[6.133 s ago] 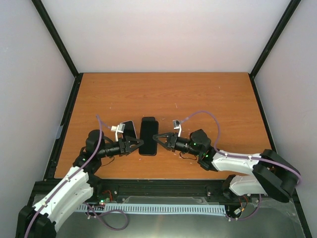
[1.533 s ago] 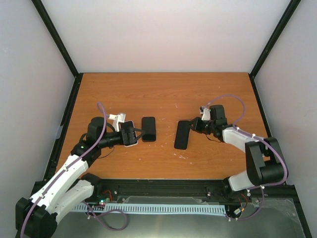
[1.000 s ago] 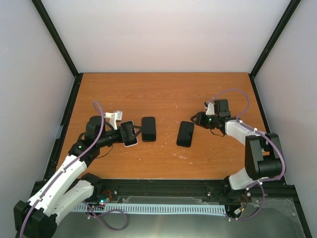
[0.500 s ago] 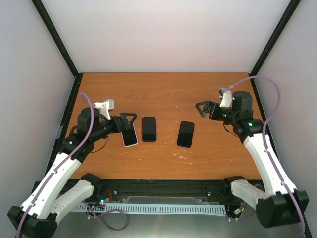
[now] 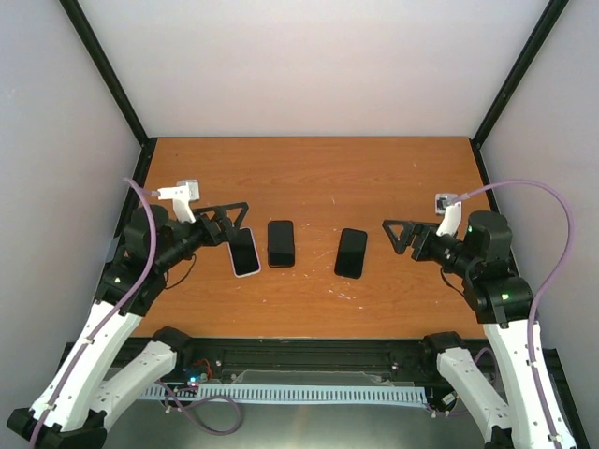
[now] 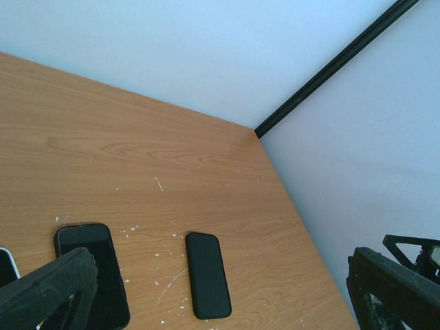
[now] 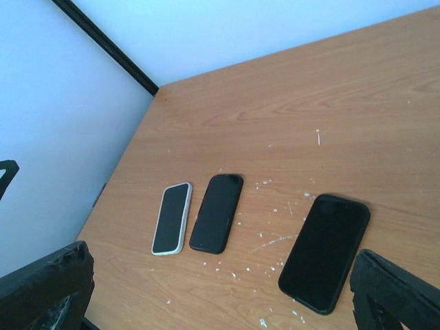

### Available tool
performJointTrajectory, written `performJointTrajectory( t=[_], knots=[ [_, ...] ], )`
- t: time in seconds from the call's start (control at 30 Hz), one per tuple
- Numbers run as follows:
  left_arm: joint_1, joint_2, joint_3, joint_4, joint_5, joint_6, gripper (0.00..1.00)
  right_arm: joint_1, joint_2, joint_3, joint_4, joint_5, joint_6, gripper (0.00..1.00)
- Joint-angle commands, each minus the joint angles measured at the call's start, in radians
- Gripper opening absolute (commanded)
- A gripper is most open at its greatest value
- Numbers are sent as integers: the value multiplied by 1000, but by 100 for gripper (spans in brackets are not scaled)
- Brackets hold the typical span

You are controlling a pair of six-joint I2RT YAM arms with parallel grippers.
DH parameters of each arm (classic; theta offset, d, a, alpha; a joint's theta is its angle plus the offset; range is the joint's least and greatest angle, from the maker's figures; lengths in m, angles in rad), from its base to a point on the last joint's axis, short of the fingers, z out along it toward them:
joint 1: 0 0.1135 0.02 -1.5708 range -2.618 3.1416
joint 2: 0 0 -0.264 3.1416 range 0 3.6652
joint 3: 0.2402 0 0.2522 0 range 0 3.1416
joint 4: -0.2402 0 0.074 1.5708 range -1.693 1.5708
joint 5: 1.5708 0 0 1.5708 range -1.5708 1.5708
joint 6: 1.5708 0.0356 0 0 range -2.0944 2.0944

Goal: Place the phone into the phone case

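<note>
On the table (image 5: 309,178), three phones (image 5: 281,243) lie apart.

A robotics laboratory test cell is shown. An orange-brown wood-grain tabletop (image 5: 309,178) is enclosed on the left, right and far sides by plain white wall panels (image 5: 309,65), joined by black metal frame struts (image 5: 105,70). Along the near edge, two white-and-black robot arms (image 5: 75,369) are bolted to a black metal rail (image 5: 309,354). A grey slotted cable duct (image 5: 318,395) and loose purple cables (image 5: 524,183) are seen beside them.
</note>
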State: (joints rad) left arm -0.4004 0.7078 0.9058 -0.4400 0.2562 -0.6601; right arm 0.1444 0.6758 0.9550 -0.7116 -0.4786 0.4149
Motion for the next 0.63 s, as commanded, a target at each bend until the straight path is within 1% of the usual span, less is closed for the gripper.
performJointTrajectory(
  t=[0.0, 0.4, 0.6],
  knots=[
    [-3, -17, -38, 43, 5, -4, 99, -5, -25, -55, -22, -1, 39, 100],
    [-2, -24, -98, 55, 6, -42, 99, -5, -28, -76, -16, -14, 41, 100],
    [-3, -36, -101, 76, 44, -18, 100, -6, -28, -77, -17, -18, 48, 100]
  ],
)
